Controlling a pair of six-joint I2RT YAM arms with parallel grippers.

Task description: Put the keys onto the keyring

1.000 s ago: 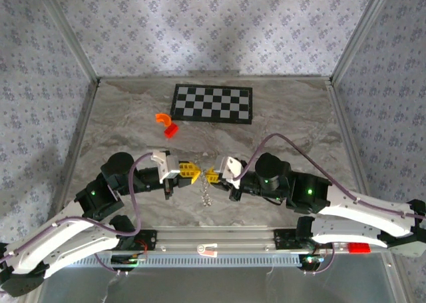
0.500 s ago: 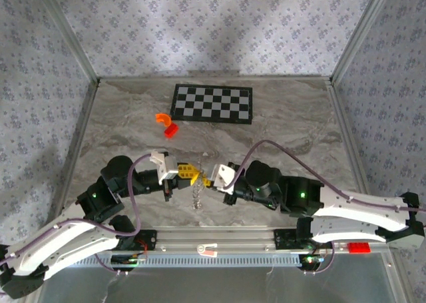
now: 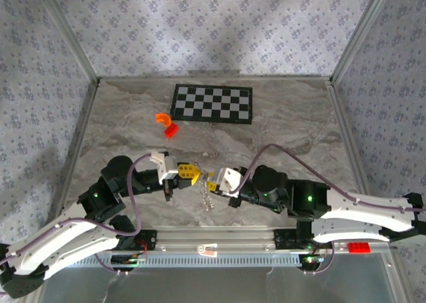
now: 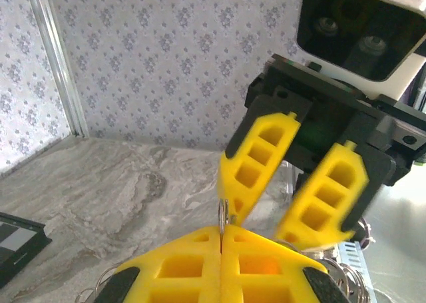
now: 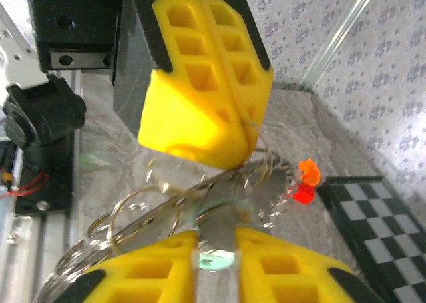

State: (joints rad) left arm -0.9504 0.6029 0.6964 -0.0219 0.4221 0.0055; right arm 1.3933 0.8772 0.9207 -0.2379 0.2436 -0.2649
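My left gripper (image 3: 190, 173) is shut on the thin edge of the keyring (image 4: 223, 216), a bunch of silvery wire loops and beaded chain that dangles below it (image 3: 207, 198). The right gripper (image 3: 212, 180) faces it fingertip to fingertip. Its jaws stand slightly apart (image 5: 216, 250). In that gap lies the key (image 5: 216, 261), a small pale teal head with a metal blade pointing up toward the rings (image 5: 153, 203). From the left wrist camera, the right gripper's (image 4: 269, 220) yellow fingers stand apart just above my shut left gripper (image 4: 221, 240).
A black-and-white checkerboard (image 3: 213, 103) lies at the back of the marble table. An orange curved piece (image 3: 163, 118) and a red piece (image 3: 171, 130) sit just left of and in front of it. Patterned walls close the table in on three sides.
The right gripper pressed in against the left one, then drew back a little to the right and its jaws parted. The hanging chain swung slightly right. The left gripper stayed shut.
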